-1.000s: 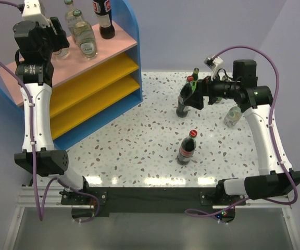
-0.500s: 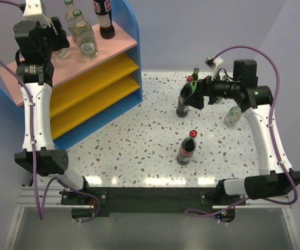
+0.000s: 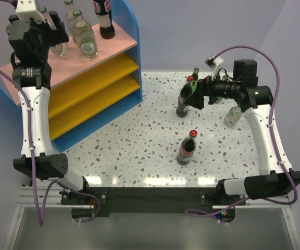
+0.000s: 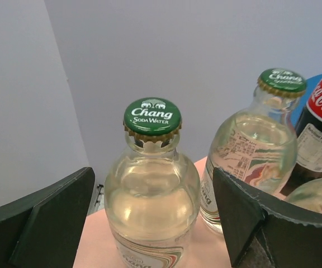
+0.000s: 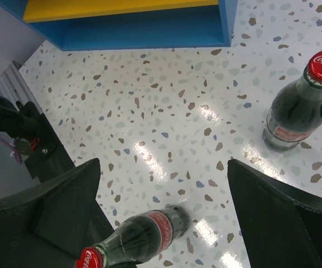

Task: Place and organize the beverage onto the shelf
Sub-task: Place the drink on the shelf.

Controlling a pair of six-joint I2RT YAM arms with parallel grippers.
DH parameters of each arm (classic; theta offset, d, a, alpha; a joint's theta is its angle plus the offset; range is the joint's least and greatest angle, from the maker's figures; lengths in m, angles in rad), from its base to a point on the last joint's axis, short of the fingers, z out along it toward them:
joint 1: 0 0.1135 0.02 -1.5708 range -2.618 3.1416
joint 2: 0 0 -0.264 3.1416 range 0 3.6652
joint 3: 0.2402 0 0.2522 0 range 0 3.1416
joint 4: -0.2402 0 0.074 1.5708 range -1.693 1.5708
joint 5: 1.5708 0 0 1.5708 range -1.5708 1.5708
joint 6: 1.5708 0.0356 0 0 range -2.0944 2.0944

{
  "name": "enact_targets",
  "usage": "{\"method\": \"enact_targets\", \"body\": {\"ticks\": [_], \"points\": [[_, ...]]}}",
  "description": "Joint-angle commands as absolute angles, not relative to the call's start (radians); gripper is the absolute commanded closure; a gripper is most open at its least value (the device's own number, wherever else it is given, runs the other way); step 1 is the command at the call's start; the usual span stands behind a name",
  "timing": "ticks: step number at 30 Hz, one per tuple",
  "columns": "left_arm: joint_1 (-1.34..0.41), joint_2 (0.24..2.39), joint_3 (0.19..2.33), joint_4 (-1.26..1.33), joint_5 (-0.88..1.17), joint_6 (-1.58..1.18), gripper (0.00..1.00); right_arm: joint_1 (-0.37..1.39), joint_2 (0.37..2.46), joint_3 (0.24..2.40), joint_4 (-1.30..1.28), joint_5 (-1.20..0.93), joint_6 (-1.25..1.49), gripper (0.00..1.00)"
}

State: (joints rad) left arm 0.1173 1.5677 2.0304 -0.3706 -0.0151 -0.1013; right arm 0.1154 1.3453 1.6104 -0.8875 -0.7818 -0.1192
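left claw [image 4: 152, 209] spread wide, both fingers clear of green-capped bottle [image 4: 152, 190] standing between them on pink top board [image 3: 111, 47] of shelf [image 3: 132, 31] | right claw [image 5: 164, 192] wide open, empty, over cola bottle [image 5: 141, 234] on table [image 5: 166, 111] | top view alone: green glass bottle [image 3: 195, 73] behind it, clear bottle [image 3: 232, 116] by right forearm

Blue-sided shelf [image 3: 95, 88] at left rear of speckled table [image 3: 139, 146]; clear green-capped bottles [image 3: 85, 36] on its pink top board [image 3: 123, 42]; red-capped cola bottle [image 3: 186, 148] on table, front right.

Bottles [image 3: 87, 37] crowd pink top board [image 3: 122, 41]; yellow boards [image 3: 104, 64] open.
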Motion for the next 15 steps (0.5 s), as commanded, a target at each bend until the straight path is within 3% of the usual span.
{"method": "enact_targets", "body": {"ticks": [1, 15], "points": [[0.123, 1.517, 2.051, -0.305, -0.009, -0.081, 0.08, 0.109, 1.319, 1.609, -0.853, -0.816, -0.104, 0.01], [0.124, 1.385, 2.062, -0.348, -0.022, -0.098, 0.02, 0.109, 1.324, 1.651, -0.917, -0.847, -0.225, 0.01]]}}
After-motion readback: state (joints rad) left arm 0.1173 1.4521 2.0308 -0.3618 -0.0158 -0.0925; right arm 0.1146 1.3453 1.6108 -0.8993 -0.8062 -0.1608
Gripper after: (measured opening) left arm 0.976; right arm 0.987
